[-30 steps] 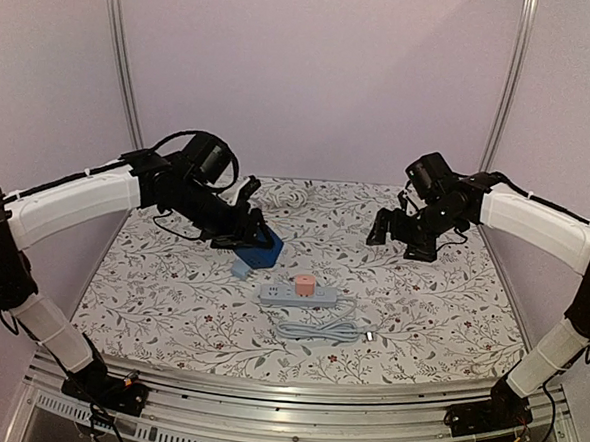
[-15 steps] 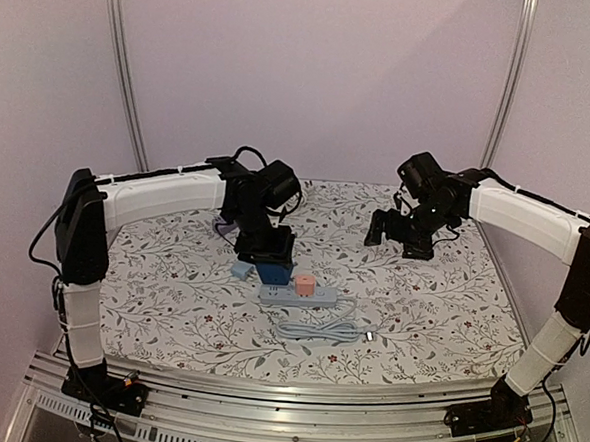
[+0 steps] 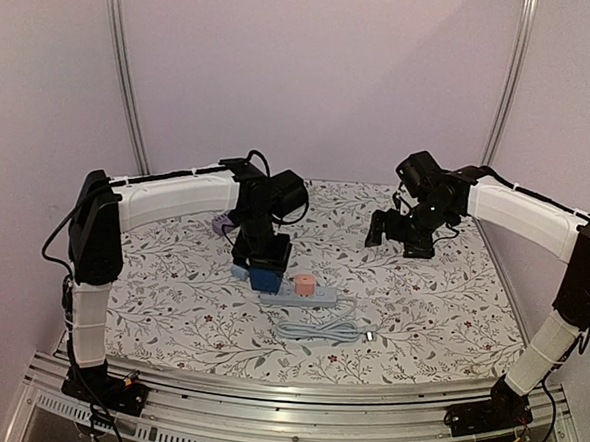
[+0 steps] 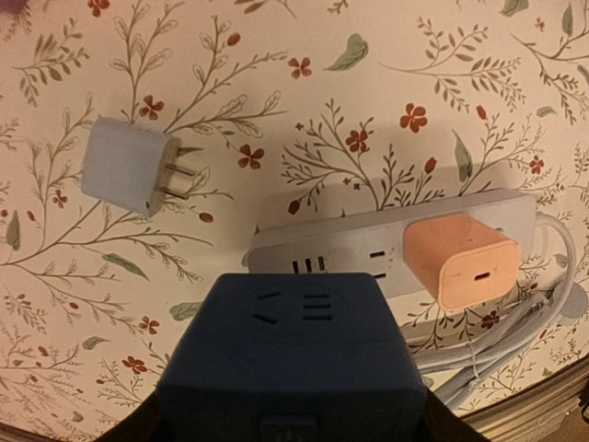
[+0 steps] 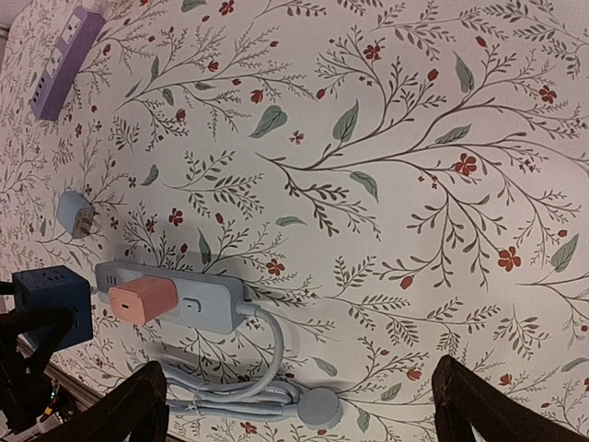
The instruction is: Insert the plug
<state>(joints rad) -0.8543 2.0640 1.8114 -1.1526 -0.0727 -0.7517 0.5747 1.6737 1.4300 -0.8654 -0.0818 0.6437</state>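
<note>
Floral-print tablecloth (image 3: 170, 304) before plain lilac walls. Centre of the overhead view: a pale grey power strip (image 4: 350, 247), long axis left to right, with a salmon-orange square adapter (image 4: 460, 260) seated toward its right part and its grey coiled cable (image 5: 241, 398) lying at the lower side.

The left gripper (image 3: 259, 262) points downward at the strip's left end, fingers clamped on a dark blue cube-shaped plug block (image 4: 290, 359). In the left wrist view the cube fills the lower centre; the strip's free sockets sit just above it in frame, left of the adapter. The cube's prongs are hidden, and whether it touches the strip cannot be told. Judgement: the insertion turns on lining the cube up over those free sockets; the left arm is plainly the nearer.

A small white three-prong charger (image 4: 129, 166) lies loose at upper left of the wrist view, prongs pointing right, apart from the strip. A purple power strip (image 5: 64, 57) sits in the upper left corner of the right wrist view.

The right gripper (image 3: 394, 235) hovers right of centre, well apart from the strip, fingers spread wide and holding nothing.
</note>
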